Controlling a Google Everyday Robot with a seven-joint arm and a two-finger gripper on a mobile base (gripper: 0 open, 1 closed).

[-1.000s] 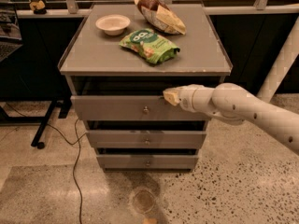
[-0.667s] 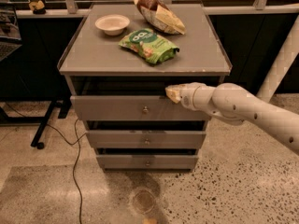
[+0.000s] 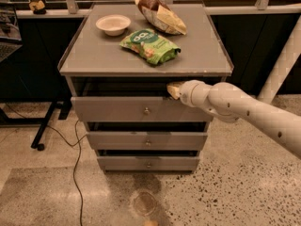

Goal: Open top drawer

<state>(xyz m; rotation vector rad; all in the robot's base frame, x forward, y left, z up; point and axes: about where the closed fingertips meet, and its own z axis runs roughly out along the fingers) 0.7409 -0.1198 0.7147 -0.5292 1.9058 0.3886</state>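
The top drawer (image 3: 117, 109) is the widest grey front of the grey cabinet, with a small round metal knob (image 3: 146, 111) at its centre. It stands pulled out a little, with a dark gap above it under the cabinet top. My gripper (image 3: 173, 90) is at the end of the white arm coming from the right, at the drawer's upper right edge, above and right of the knob. Only its yellowish tip shows.
Two narrower grey drawers (image 3: 146, 140) sit below. On the cabinet top (image 3: 94, 55) lie a white bowl (image 3: 113, 23), a green snack bag (image 3: 149, 45) and a brown chip bag (image 3: 160, 15). A black cable (image 3: 75, 149) trails on the floor at left. A white post (image 3: 282, 65) stands at right.
The gripper has shifted slightly right and inward along the drawer's top edge. The drawer has not visibly moved.
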